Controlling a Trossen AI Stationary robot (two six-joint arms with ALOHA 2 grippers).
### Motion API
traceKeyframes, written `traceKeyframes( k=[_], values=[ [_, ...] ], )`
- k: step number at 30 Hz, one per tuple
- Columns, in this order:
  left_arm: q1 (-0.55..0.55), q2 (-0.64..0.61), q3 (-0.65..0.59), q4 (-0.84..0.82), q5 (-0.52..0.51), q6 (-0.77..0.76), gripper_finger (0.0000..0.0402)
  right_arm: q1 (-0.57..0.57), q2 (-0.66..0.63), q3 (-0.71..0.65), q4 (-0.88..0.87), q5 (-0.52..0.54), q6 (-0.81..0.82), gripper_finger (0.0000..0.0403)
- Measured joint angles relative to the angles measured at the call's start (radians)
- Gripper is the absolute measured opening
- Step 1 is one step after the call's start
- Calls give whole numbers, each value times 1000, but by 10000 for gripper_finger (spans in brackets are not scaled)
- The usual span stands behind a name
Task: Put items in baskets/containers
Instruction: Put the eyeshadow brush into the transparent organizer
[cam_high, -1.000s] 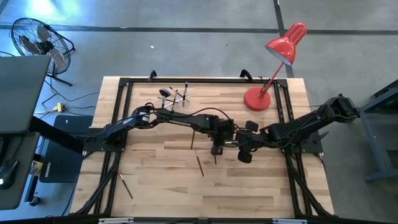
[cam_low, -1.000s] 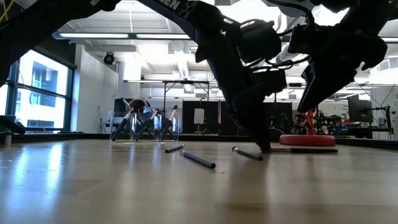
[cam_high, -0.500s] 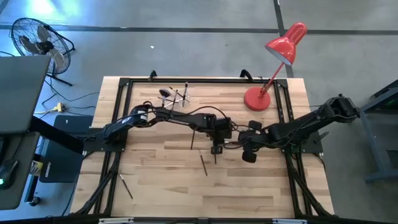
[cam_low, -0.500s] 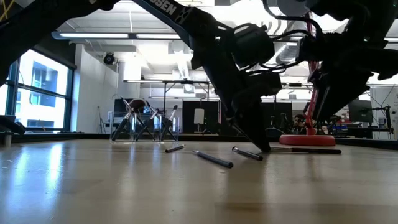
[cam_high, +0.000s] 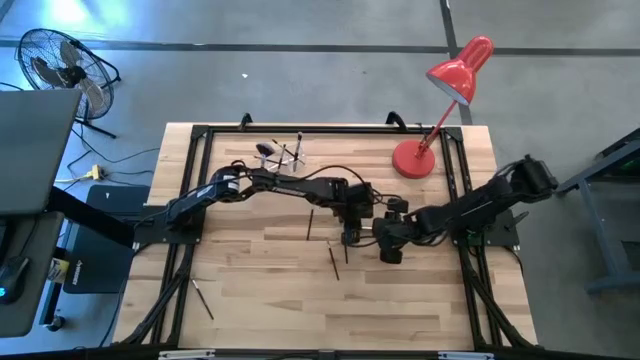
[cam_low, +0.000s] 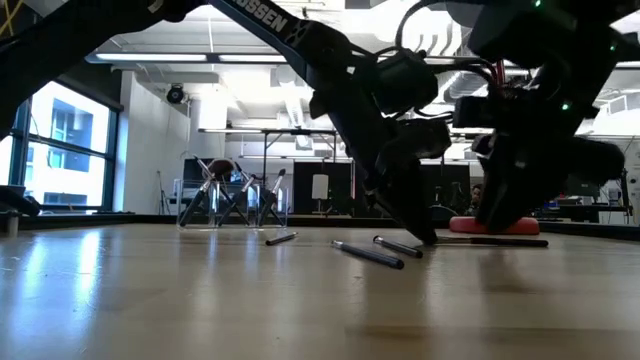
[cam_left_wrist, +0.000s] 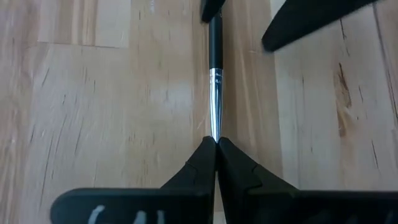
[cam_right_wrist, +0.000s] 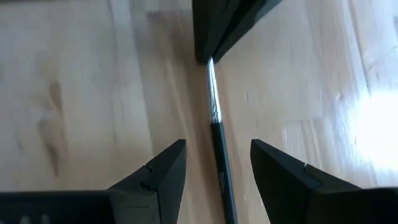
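A slim makeup brush with a black handle and silver ferrule lies on the table's middle between the two grippers. My left gripper is shut on it. My right gripper is open just right of it, its fingers standing on either side of the brush's handle without touching. Four loose brushes lie flat on the wood. The small clear holder stands far left of centre, with several brushes leaning in it. My left gripper pinches the brush at the end of its silver ferrule between its two fingertips. The fingers slant down from the table's left and lie along the brush. The brush lies on the table, its handle pointing toward my right gripper.
The red desk lamp's base stands at the table's far right, behind the right gripper. Black frame rails run along the table's edges. Bare wood stretches along the near side and on the left half.
My right gripper has come down to the tabletop and moved left toward my left gripper, ending astride the held brush's handle. A loose brush near the table's middle has slid a little to the right. My left gripper has kept its place.
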Motion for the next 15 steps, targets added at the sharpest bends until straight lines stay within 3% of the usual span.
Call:
traceKeyframes(
  k=[15],
  values=[
    [1,-5,-1,0,33,-18,0,0,42,0,31,9,-17,173]
  ],
)
